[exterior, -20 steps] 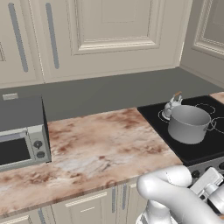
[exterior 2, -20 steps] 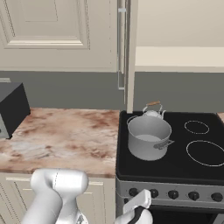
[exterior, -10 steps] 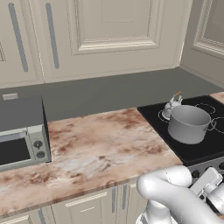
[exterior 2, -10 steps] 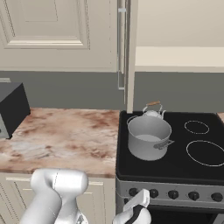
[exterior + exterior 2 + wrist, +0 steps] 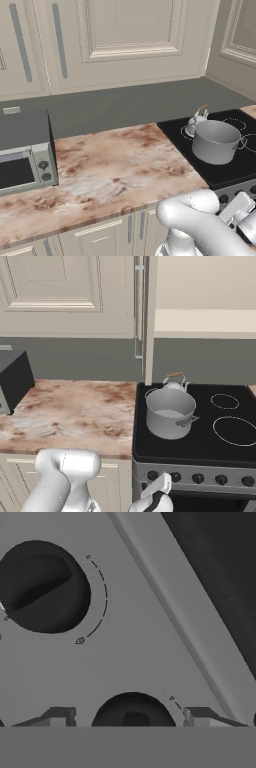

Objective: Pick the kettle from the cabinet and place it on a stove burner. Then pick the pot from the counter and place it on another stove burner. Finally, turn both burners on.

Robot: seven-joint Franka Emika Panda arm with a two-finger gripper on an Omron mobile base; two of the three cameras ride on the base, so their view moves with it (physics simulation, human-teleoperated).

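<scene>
Here, the gripper (image 5: pixel 129 719) is standing released at the hand view's bottom, straddling a round dark knob (image 5: pixel 132 709). Rigid and smooth, it probably wants pinching across its raised bar. The pot (image 5: pixel 170 412) and kettle (image 5: pixel 175 383) are sitting center-right on the stove (image 5: pixel 200 443).

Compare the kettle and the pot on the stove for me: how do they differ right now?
The pot is a wide open cylinder without a lid; the kettle is far smaller, rounded and lidded. The pot has small side loop handles; the kettle has one arched handle with a brown top. The pot sits nearer the stove's front, the kettle behind it. Both are grey metal, upright, on the black cooktop.
</scene>
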